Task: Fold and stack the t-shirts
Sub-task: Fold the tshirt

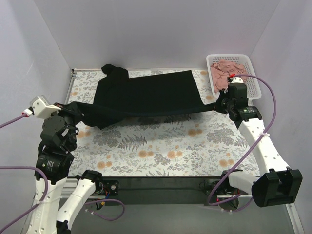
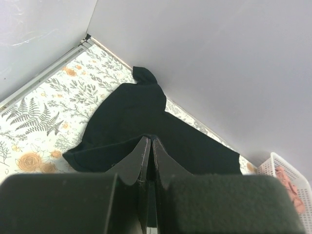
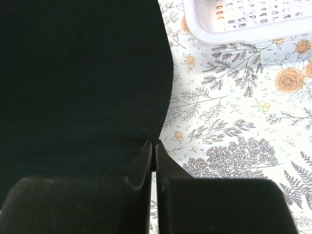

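Observation:
The black t-shirt (image 1: 146, 95) is stretched across the far half of the flowered table, its near edge lifted between both grippers. My left gripper (image 1: 73, 108) is shut on its left corner; in the left wrist view the black t-shirt (image 2: 131, 112) spreads beyond the closed gripper (image 2: 150, 142). My right gripper (image 1: 218, 104) is shut on the right corner; in the right wrist view the black t-shirt (image 3: 78, 73) fills the left side above the closed gripper (image 3: 154, 144). The dusty-pink t-shirt (image 1: 225, 71) lies crumpled in the white basket (image 1: 253, 73).
The white lattice basket stands at the far right corner, beside my right gripper; it also shows in the right wrist view (image 3: 229, 24) and in the left wrist view (image 2: 287, 180). Grey walls close in the back and sides. The flowered table cover (image 1: 161, 146) lies in front of the shirt.

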Motion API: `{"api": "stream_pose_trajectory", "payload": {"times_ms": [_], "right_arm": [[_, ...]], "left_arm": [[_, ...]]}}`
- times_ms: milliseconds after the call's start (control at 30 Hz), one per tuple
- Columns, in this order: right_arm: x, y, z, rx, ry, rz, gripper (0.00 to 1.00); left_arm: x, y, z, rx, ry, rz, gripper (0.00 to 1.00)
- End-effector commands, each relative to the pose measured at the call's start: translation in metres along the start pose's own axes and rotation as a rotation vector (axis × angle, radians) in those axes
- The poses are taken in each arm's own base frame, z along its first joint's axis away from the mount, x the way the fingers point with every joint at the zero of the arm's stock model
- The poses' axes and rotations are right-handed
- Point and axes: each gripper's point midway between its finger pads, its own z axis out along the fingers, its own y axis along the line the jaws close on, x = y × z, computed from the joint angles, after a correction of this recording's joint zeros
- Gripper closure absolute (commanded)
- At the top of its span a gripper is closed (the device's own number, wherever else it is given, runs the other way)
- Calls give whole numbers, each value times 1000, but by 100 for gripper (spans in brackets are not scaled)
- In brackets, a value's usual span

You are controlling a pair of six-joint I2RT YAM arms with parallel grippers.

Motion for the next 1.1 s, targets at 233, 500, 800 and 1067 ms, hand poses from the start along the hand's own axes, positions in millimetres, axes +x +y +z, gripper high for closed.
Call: {"api": "stream_pose_trajectory", "payload": {"times_ms": [233,500,800,1067], "right_arm": [[-89,30,-25,-63,-184,-23,99],[-178,60,-142,-188,-521,-114,99],[-206,77,-322,-331,-893,-243,99],[-204,79,-391,-380,-1032,-291,99]], "left_arm": [[-34,-24,27,-9,-108,69,100],[-168,-56,-41,109,-385,14,100],[-283,-69,-158,329,-665,-36,100],[-337,-84,-200,404,-807,-22,100]]}}
